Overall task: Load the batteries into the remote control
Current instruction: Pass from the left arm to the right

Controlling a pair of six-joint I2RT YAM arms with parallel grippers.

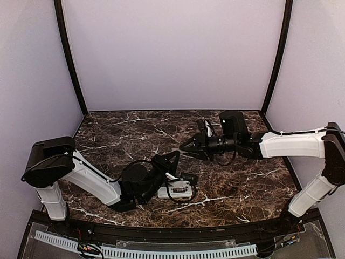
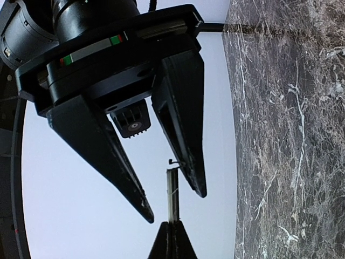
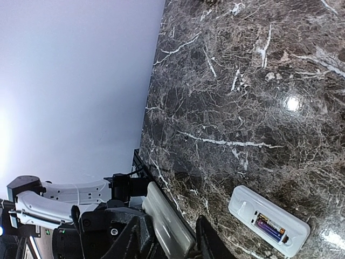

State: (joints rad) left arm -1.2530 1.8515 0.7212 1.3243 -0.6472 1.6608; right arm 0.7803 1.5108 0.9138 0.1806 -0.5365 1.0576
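The left gripper's (image 2: 172, 229) jaws are pinched shut on the thin grey cover (image 2: 172, 194), held in the air. The right gripper's (image 2: 175, 206) jaws stand half-wide astride it, not yet gripping. The remote control (image 3: 248, 206) lies bay-up on the worktop (image 1: 242, 178) near its front edge, with a battery (image 3: 269, 227) seated; whether there is a second I cannot tell. Fitting the cover probably remains. Open marble lies beyond.

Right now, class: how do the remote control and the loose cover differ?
The remote control lies flat on the table, bay up, a battery inside; the cover is held in the air by the left gripper. The remote is white, the cover greyer. Both are slim, oblong.
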